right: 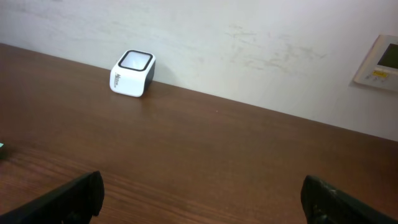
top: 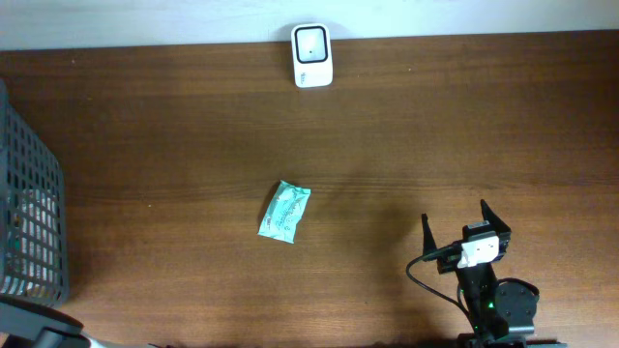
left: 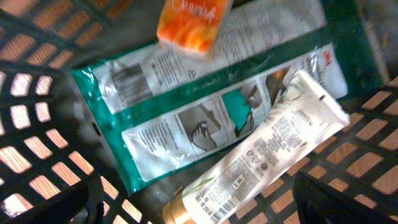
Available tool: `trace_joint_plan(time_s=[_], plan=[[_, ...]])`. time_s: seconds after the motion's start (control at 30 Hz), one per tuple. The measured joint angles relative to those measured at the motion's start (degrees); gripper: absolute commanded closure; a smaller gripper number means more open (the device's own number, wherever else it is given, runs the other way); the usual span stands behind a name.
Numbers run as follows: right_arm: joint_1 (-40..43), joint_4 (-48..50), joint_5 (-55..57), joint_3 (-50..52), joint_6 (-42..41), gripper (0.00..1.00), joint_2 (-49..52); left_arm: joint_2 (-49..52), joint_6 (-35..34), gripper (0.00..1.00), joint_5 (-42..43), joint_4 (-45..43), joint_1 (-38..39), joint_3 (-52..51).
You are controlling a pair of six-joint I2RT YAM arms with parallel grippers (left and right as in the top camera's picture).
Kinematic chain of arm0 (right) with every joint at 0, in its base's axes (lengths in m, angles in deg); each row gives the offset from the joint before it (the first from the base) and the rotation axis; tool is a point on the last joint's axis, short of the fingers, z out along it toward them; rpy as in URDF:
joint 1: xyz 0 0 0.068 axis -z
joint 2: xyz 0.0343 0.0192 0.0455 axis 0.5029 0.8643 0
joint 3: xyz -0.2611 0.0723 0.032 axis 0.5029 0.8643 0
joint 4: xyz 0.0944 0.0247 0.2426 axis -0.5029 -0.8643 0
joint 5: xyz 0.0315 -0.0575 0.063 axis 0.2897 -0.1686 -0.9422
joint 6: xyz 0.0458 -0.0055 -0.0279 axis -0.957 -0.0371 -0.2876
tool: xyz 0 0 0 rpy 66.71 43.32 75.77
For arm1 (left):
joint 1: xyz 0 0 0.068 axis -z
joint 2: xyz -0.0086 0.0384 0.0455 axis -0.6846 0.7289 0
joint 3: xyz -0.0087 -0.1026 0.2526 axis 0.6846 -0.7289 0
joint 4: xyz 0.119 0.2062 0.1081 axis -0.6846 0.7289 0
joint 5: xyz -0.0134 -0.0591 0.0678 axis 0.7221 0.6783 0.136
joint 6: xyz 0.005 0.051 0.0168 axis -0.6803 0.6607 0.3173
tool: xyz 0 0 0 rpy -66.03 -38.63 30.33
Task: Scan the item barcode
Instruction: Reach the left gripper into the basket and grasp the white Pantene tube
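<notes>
On the table [top: 435,116], near its middle, we find the green packet [top: 284,211] lying flat and alone, well apart from both arms. Its long axis runs roughly from the far edge toward the near edge, leaning so that the far end points slightly right and the near end slightly left. Its pale print is too small to read from overhead. The scanner [top: 311,55], a white block with a dark window facing up, stands at the far edge against the wall, well apart from the packet. The right wrist view shows a dark label on its side that we cannot read. The right gripper [top: 454,213] sits near the front right of the table with its fingers spread wide and nothing between them. The left gripper [left: 196,193] hangs over the grey wire basket [top: 29,193] at the left edge, its fingers likewise spread apart and pinching nothing. Inside the basket we note a long green-and-white pouch [left: 186,118] bearing a barcode [left: 130,84] near its left end, with hand pictograms and fine text we cannot make out. An orange carton [left: 193,22] with white lettering, not legible, rests on the pouch. A white tube [left: 273,149] with a gold cap lies diagonally across the pouch, its dense small print unreadable. A white wall panel [right: 379,62] hangs at the right.
</notes>
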Motion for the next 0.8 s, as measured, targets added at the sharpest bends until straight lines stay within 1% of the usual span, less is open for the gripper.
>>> trace_joint_plan(time_s=[0.23, 0.47, 0.57, 0.6, 0.73, 0.8], plan=[[0.0, 0.0, 0.0, 0.0, 0.0, 0.02, 0.0, 0.1, 0.7, 0.06, 0.0, -0.4, -0.7, -4.4], [0.0, 0.0, 0.0, 0.0, 0.0, 0.02, 0.0, 0.1, 2.4, 0.08, -0.4, 0.0, -0.7, -5.2], [0.0, 0.0, 0.0, 0.0, 0.0, 0.02, 0.0, 0.1, 3.6, 0.07, -0.1, -2.0, -0.7, -7.5], [0.0, 0.0, 0.0, 0.0, 0.0, 0.02, 0.0, 0.1, 5.0, 0.07, 1.2, -2.7, -0.7, -8.5], [0.0, 0.0, 0.0, 0.0, 0.0, 0.02, 0.0, 0.1, 13.5, 0.08, 11.9, -5.2, -0.8, -9.8], [0.0, 0.0, 0.0, 0.0, 0.0, 0.02, 0.0, 0.1, 16.1, 0.13, 14.8, -6.4, -0.8, -10.2]])
